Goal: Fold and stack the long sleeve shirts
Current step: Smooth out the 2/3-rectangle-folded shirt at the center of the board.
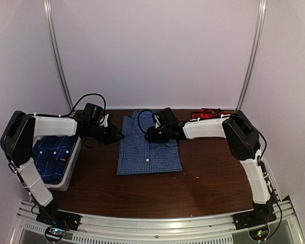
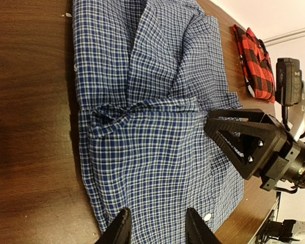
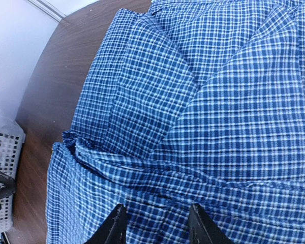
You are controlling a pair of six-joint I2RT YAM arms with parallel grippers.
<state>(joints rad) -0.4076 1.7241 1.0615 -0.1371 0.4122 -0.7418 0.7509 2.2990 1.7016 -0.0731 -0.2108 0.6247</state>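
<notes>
The blue-and-white gingham shirt [image 1: 148, 150] lies folded flat in the middle of the table, collar end toward the back. My left gripper [image 1: 119, 135] hangs at its left edge. In the left wrist view the left gripper [image 2: 160, 231] is open over the cloth [image 2: 152, 152], holding nothing. My right gripper [image 1: 148, 134] is over the shirt's upper half. The right wrist view shows the right gripper [image 3: 157, 229] open above a crosswise fold [image 3: 157, 173]. A red-and-black plaid shirt [image 1: 209, 113] lies at the back right. A darker blue plaid shirt [image 1: 53, 152] rests in the basket.
A white mesh basket [image 1: 71, 170] stands at the table's left edge, beside the left arm. The right gripper's black fingers [image 2: 241, 140] reach in over the shirt's right side in the left wrist view. The red plaid shirt [image 2: 256, 61] lies beyond it.
</notes>
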